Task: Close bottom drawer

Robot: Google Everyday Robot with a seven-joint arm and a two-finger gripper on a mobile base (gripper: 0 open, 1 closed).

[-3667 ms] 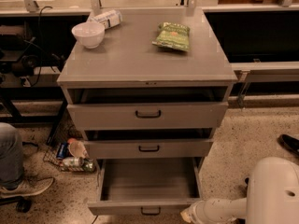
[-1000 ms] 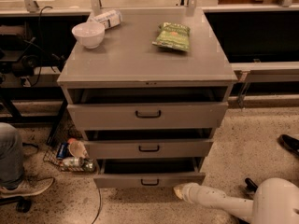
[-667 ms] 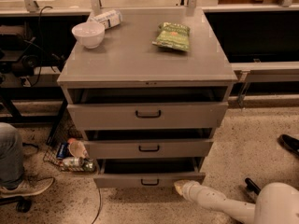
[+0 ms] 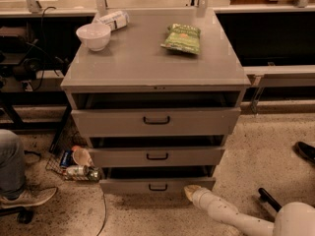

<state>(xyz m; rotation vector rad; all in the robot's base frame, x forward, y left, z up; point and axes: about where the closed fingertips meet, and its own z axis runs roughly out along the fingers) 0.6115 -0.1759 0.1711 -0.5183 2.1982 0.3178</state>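
Note:
The bottom drawer point(image 4: 157, 185) is the lowest of three grey drawers in the cabinet point(image 4: 157, 75). Its slim front with a small black handle point(image 4: 158, 187) stands only slightly out from the cabinet, about level with the middle drawer point(image 4: 156, 156) above it. My gripper point(image 4: 190, 191) is low at the drawer front's right end, at the tip of my white arm point(image 4: 229, 215), which reaches in from the lower right. It is right by the drawer front's right corner.
A white bowl point(image 4: 93, 36), a packet point(image 4: 113, 19) and a green snack bag point(image 4: 182, 38) lie on the cabinet top. A wire basket of bottles point(image 4: 76, 163) sits on the floor to the left. A person's leg and shoe point(image 4: 19, 181) are at the far left. A dark shoe point(image 4: 306, 151) is at right.
The bottom drawer stood far out earlier and has since been pushed nearly in. My gripper followed it toward the cabinet. Over the last second little has moved.

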